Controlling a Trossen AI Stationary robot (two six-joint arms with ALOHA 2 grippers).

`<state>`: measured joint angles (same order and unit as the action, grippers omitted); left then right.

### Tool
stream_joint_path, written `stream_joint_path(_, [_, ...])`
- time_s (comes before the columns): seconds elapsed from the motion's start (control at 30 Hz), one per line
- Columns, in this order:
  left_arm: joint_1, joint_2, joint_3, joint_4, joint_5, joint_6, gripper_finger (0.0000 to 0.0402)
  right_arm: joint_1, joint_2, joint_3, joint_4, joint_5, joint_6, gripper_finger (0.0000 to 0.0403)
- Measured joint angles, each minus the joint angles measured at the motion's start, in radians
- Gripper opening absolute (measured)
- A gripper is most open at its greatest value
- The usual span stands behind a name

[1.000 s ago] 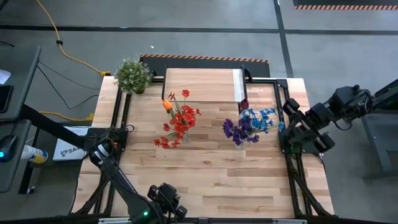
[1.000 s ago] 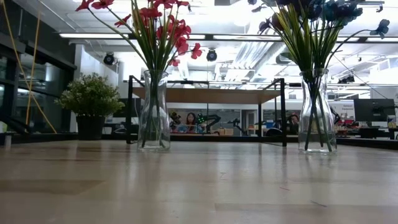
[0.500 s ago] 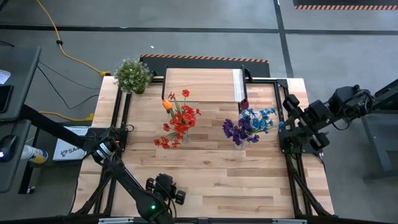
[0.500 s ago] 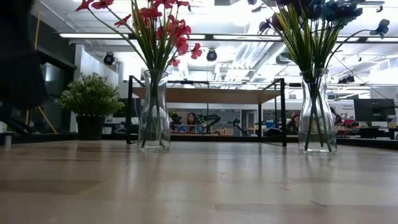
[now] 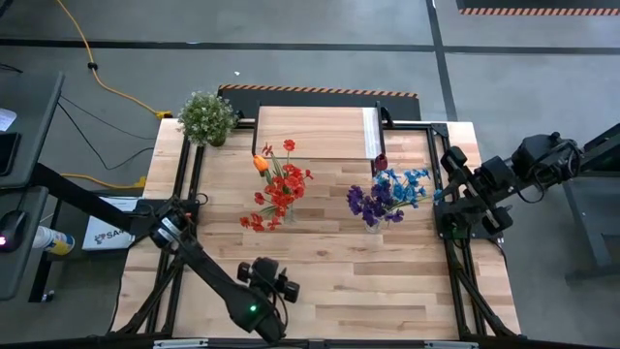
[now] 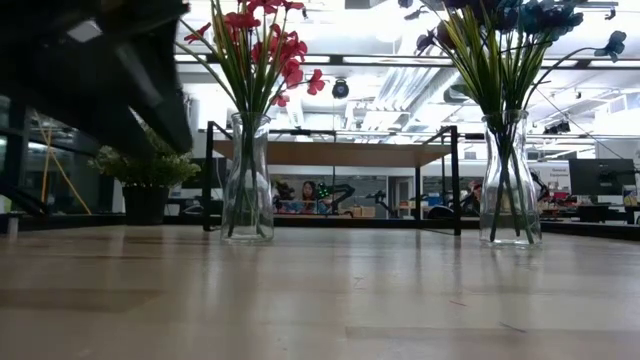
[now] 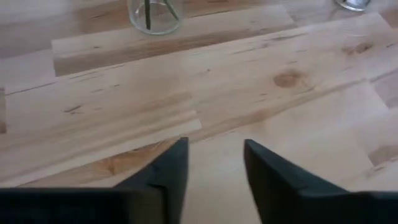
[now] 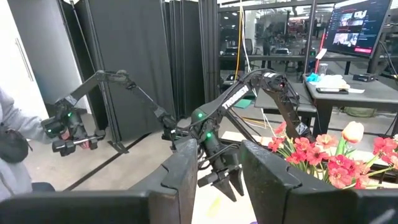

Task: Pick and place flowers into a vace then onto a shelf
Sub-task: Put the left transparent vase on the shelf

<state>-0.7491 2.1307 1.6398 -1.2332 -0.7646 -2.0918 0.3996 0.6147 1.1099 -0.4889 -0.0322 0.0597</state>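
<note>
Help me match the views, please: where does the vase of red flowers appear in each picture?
High view: the vase of red flowers stands mid-table, left of the blue and purple bunch.
Low view: left of centre, in front of the shelf.
Left wrist view: only its glass base, at the top edge.
Right wrist view: the blooms at lower right.
Shared landmark: the orange tulip, also in the right wrist view.

**A robotics lab on an open industrial floor**

The butcher-block table [image 5: 329, 262] stands on grey concrete, a yellow cable [image 5: 107, 82] trailing off toward 10 o'clock. Hazard-striped tape [image 5: 320, 92] edges the floor at 12 o'clock. Beyond the table hang black curtains [image 8: 143, 62], another robot arm [image 8: 93, 106] and a monitor [image 8: 360, 25].
</note>
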Motion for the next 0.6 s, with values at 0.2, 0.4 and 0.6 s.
stream_joint_path(0.2, [0.012,0.000,0.000,0.000,0.002,0.046,0.0314,0.000,0.000,0.000,0.000,0.000,0.000,0.0114])
stream_joint_path(0.4, [0.010,0.000,0.000,-0.015,0.056,0.185,0.0394,0.000,0.000,0.000,0.000,-0.001,0.001,0.0114])
stream_joint_path(0.6, [0.009,0.000,0.000,-0.024,-0.045,0.126,0.0367,0.000,0.000,0.000,0.000,-0.001,0.003,0.0114])
